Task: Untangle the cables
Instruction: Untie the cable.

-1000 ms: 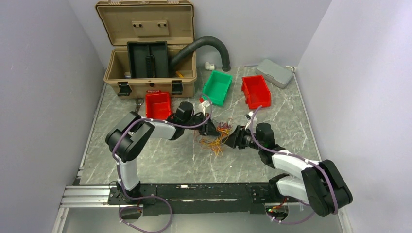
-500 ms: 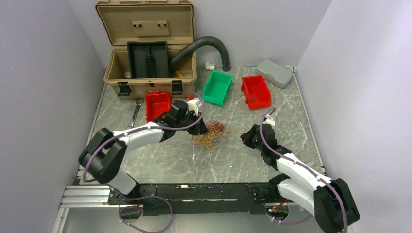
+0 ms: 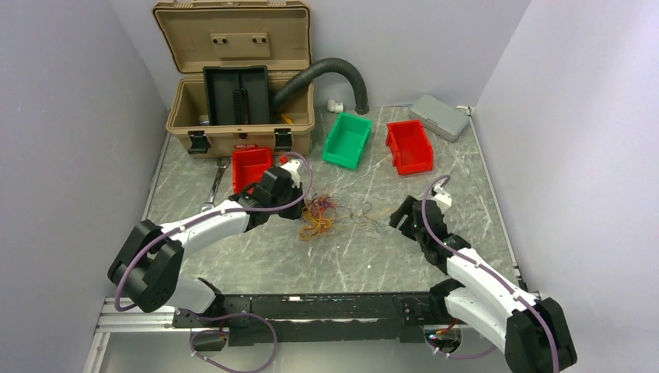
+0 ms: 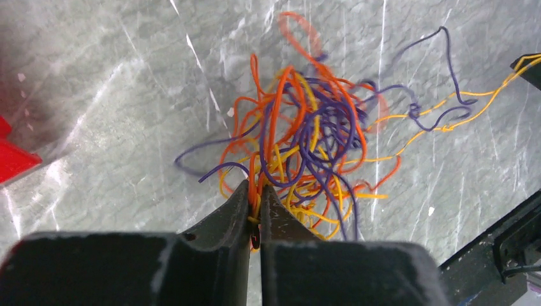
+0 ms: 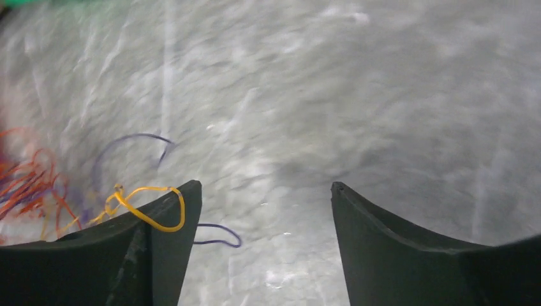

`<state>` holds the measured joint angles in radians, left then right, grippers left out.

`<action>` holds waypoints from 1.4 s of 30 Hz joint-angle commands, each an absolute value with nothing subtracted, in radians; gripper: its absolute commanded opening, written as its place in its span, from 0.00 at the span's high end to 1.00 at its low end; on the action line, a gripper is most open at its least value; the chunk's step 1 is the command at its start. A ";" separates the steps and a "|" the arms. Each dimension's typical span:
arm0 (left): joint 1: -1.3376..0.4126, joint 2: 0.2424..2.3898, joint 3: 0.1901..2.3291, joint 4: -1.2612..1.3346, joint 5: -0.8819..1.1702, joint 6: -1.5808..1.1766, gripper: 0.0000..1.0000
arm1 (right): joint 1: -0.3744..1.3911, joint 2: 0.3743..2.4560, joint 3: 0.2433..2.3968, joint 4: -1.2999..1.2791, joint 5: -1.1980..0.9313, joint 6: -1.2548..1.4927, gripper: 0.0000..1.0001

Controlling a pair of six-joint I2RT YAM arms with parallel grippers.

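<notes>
Well, cables (image 4: pixel 300 143) between closed left fingers (image 4: pixel 226 220), yellow strand (image 5: pixel 137 213) across one right finger (image 5: pixel 167 255).

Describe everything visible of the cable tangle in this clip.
The cables are hair-thin flexible wires, orange, yellow and purple, bunched in a loose knot lying on the marbled table between the arms. The left gripper is shut on a few orange and yellow strands at the knot's edge. Loose yellow and purple strands trail toward the open right gripper, where one yellow loop drapes over a finger.
</notes>
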<state>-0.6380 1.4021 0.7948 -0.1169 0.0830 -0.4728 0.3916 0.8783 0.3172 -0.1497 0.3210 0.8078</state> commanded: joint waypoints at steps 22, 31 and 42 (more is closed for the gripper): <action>-0.645 1.388 0.752 0.175 0.546 -0.391 1.00 | 0.611 1.238 0.415 0.585 -0.435 0.558 0.30; -0.700 1.385 0.739 0.232 0.535 -0.401 1.00 | 0.618 1.227 0.441 0.395 -0.119 0.616 1.00; -0.667 1.216 0.741 -0.211 -0.243 -0.494 1.00 | 0.614 0.895 0.405 -0.208 0.759 0.944 1.00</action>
<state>-0.7277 1.3144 0.7662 0.0071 0.1131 -0.4965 0.6785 0.9802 0.4267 0.1398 0.1848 0.8513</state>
